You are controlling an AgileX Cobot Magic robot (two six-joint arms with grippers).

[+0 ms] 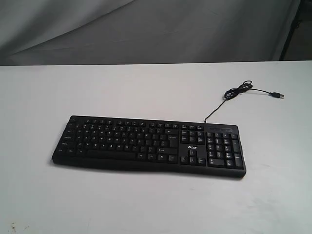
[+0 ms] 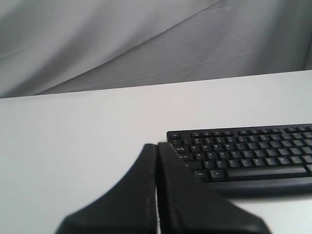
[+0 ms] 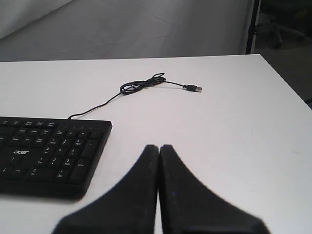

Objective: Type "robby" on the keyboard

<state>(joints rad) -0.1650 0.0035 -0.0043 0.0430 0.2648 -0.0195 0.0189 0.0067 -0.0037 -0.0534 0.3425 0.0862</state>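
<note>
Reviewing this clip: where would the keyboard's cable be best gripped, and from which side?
Probably grip the cable at its bunched coil, coming straight down from above: the loops lie gathered flat on the table, giving more to pinch than the single strand or the small plug.

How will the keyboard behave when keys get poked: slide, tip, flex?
The keyboard lies flat and wide on the table, so tipping looks unlikely. Plastic on a smooth white top: it may skate under off-vertical pushes. Its cable lies loose and unplugged, so it probably won't anchor anything.
</note>
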